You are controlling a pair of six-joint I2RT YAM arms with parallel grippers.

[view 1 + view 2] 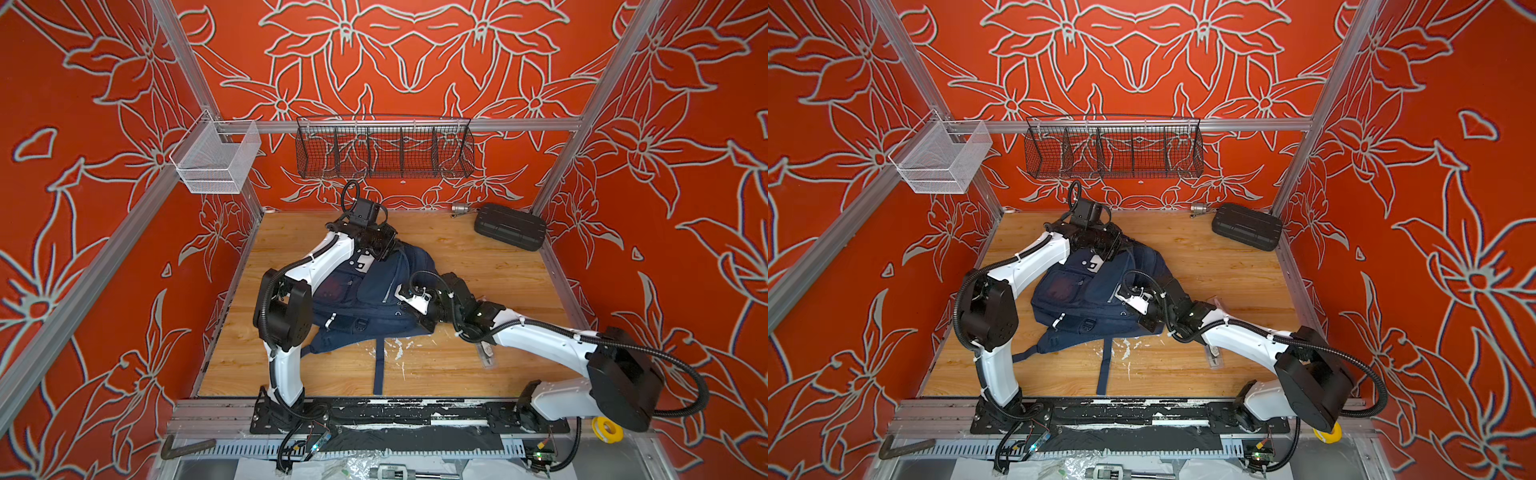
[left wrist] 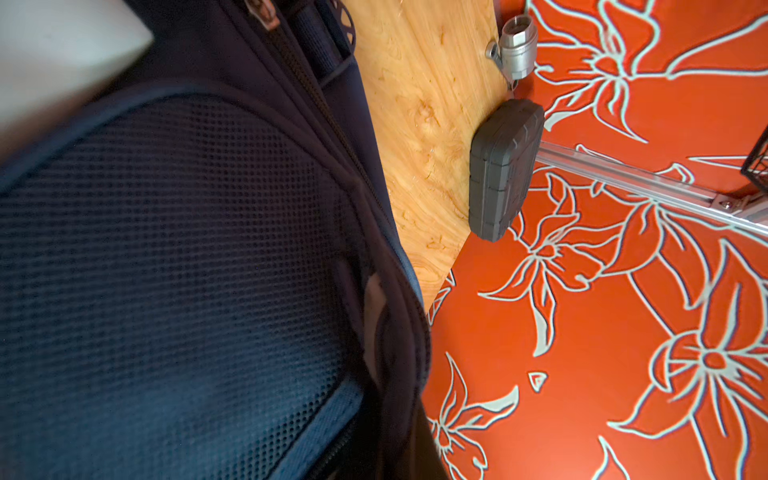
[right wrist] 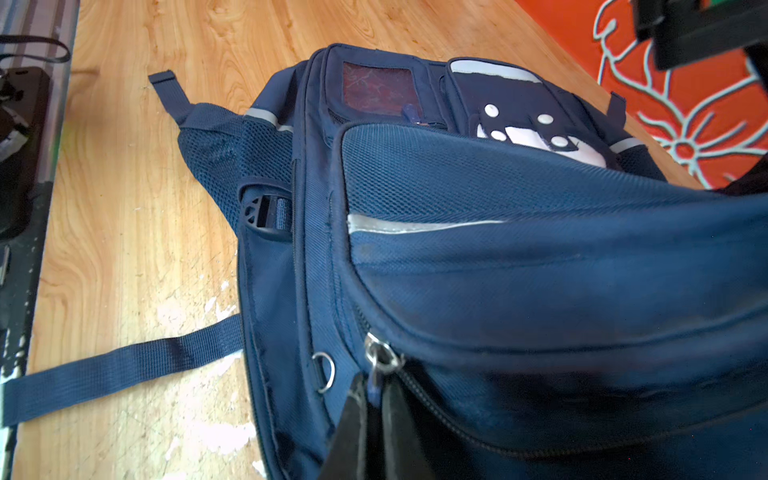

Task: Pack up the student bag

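Right wrist view puts us close on the step: the right gripper (image 3: 374,405) has its black jaws pressed together on the small blue pull tab hanging from the silver zip slider (image 3: 380,356), on the right side of the large navy blue fabric backpack (image 3: 519,270). In both top views that backpack lies in the middle of the light wooden table (image 1: 478,365), its top toward the right and loose straps trailing toward the near edge. The left gripper (image 1: 382,249) sits at the bag's far end with jaws closed. Its fingertips are hidden, so we cannot tell whether it pinches fabric or only presses there.

We judge the work to be running the zip along its track. To do it well we should pull along the line of the teeth, not away from the bag, and take the curved corner slowly. The fabric ahead of the slider must stay taut, which is where the far hold matters. The tab is small, so a jerk could slip it free. The black ribbed hard plastic case (image 1: 510,226) and the small silver metal fitting (image 1: 459,209) lie far right, well apart from the bag.
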